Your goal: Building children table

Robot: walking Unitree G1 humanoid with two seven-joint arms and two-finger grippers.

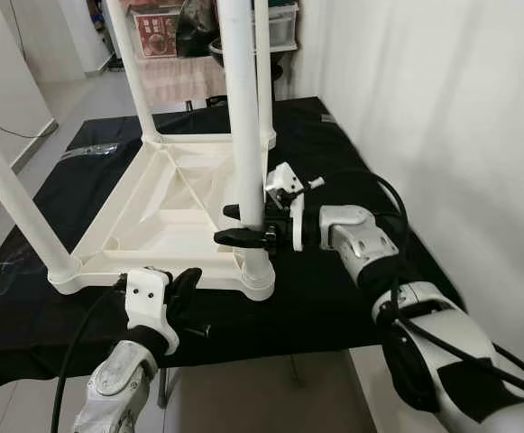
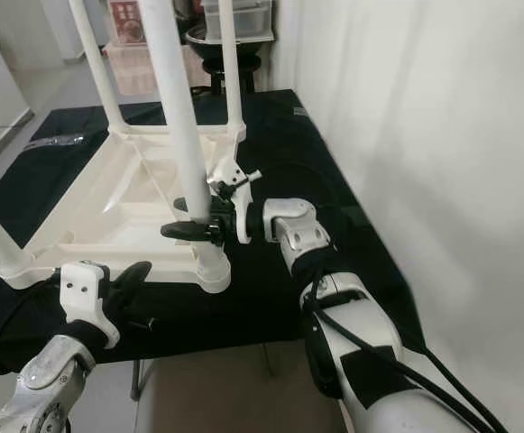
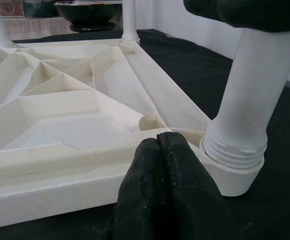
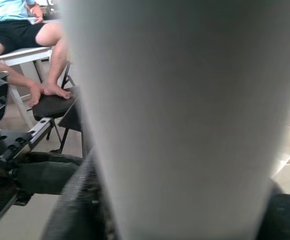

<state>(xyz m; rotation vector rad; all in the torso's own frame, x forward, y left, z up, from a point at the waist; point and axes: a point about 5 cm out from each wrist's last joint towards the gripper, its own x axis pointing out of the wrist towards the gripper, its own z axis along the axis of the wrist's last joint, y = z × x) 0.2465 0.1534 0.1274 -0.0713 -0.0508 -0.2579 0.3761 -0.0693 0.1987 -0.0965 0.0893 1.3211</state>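
A white plastic children's table (image 1: pixel 153 212) lies upside down on a black-covered surface, its legs standing up. The near right leg (image 1: pixel 243 117) sits in its corner socket (image 1: pixel 257 271), and my right gripper (image 1: pixel 243 225) is shut on this leg just above the socket, one finger on each side. The right wrist view shows the leg (image 4: pixel 184 115) between its fingers. My left gripper (image 1: pixel 185 293) is shut with nothing in it, its tips (image 3: pixel 159 145) in the air close to the near rim of the tabletop (image 3: pixel 60 165), left of the socket.
The black cover (image 1: pixel 334 298) ends at the near edge, floor below. A white wall (image 1: pixel 442 108) runs close on the right. Shelves and boxes (image 1: pixel 158 32) stand behind the table. A seated person's legs (image 4: pixel 30 35) show in the right wrist view.
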